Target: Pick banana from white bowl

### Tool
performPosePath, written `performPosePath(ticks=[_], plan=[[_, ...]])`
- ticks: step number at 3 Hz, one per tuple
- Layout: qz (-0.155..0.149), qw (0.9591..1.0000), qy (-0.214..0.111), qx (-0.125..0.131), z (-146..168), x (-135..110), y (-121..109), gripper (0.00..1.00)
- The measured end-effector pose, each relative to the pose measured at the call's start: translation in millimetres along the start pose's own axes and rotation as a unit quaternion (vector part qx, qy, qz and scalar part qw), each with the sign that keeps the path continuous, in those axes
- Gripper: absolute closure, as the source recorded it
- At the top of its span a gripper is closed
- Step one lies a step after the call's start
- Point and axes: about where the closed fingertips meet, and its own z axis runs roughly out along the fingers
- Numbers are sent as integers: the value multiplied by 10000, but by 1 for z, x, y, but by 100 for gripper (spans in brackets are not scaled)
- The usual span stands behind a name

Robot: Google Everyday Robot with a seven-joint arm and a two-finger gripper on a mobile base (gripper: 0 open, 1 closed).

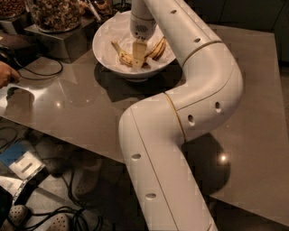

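Note:
The white bowl (104, 45) stands on the grey-brown table at the top centre, lined with crumpled white paper. The banana (123, 55), yellow with dark speckles and tips, lies curved in the bowl's bottom; its right end (158, 46) shows past the gripper. My gripper (138, 55) reaches straight down into the bowl from the white arm (198, 81) and sits at the banana's middle, hiding that part. The arm crosses the table's middle and covers the bowl's far right rim.
Glass jars of brown food (54, 13) stand on a metal stand (58, 38) left of the bowl. A person's hand (6, 73) and a black cable (43, 70) are at the table's left. Below the table's front edge (67, 135) are shoes and cables on the floor.

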Motion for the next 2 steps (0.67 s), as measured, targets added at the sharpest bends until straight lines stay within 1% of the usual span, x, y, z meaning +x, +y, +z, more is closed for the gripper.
performPosePath(ticks=[2], plan=[[-52, 9999, 37, -96, 8, 0, 2, 33]])
